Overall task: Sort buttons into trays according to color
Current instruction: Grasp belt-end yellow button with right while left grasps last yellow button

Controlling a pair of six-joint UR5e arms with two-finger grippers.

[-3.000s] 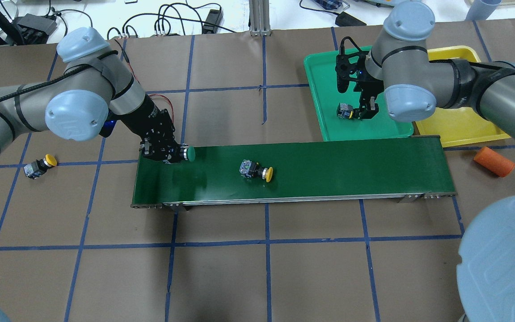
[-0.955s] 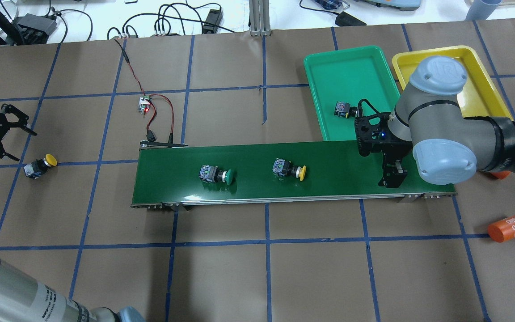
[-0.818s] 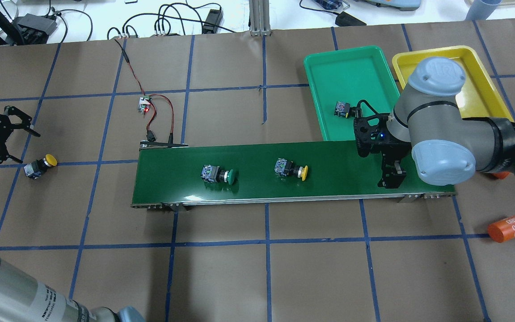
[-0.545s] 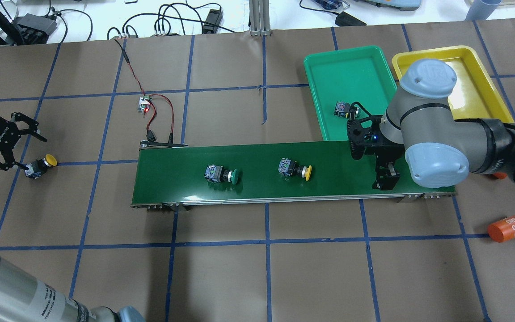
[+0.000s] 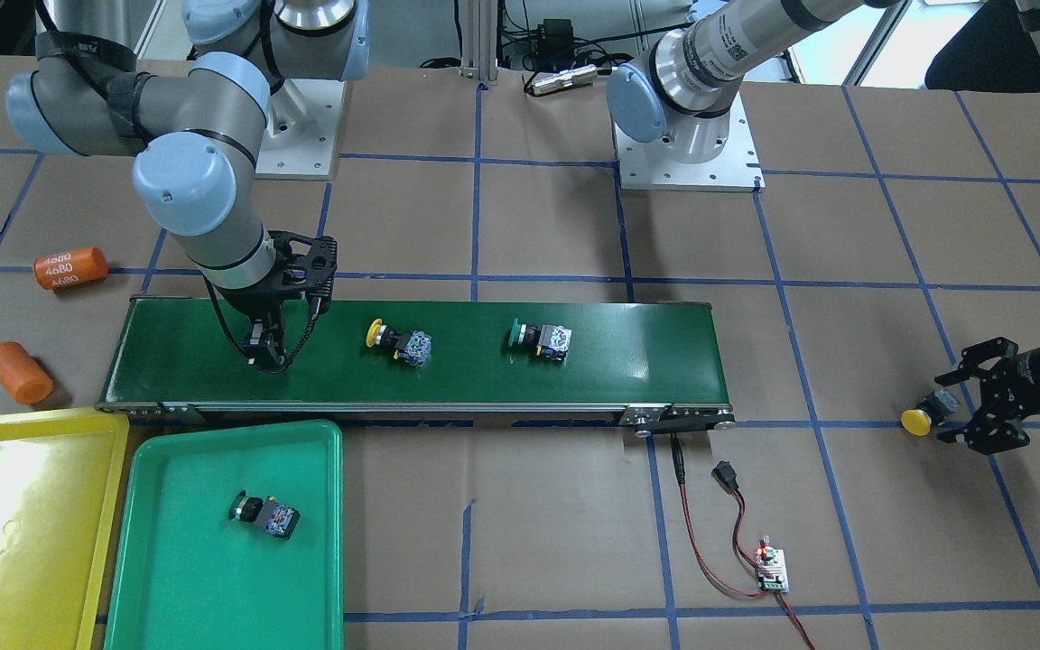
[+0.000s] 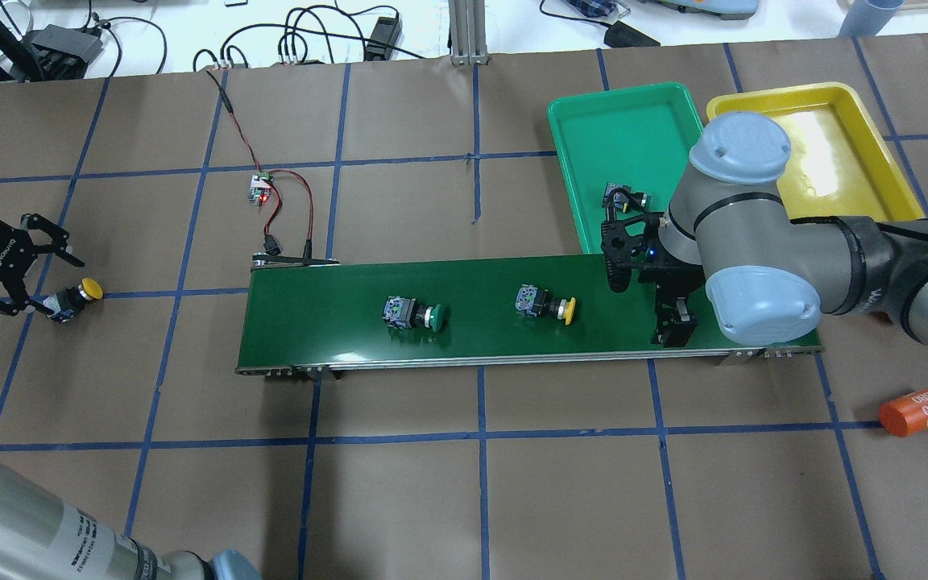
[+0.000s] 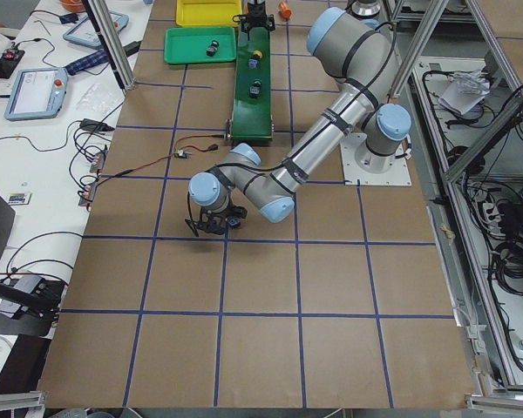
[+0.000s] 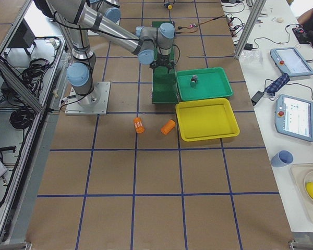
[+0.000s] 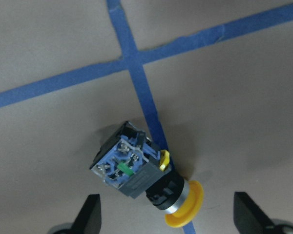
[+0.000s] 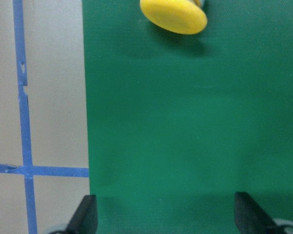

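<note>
At far left, the left gripper [image 6: 43, 283] is seen spread wide, gripping nothing, around the yellow-capped button [image 6: 71, 299] on the table; the button's long axis is slanted across the gap, cap to the right. On the conveyor belt [image 6: 335, 322], a green-capped button [image 6: 414, 313] and a second yellow button [image 6: 544, 304] are lying, the latter just left of the right gripper [image 6: 672, 329], which is open and empty. 1 button [image 5: 265, 515] is held in the green tray [image 6: 625, 121]; none is seen in the yellow tray [image 6: 786, 93].

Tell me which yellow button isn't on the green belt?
The yellow button on the brown paper beside the open left gripper; the other yellow button lies on the belt.
</note>
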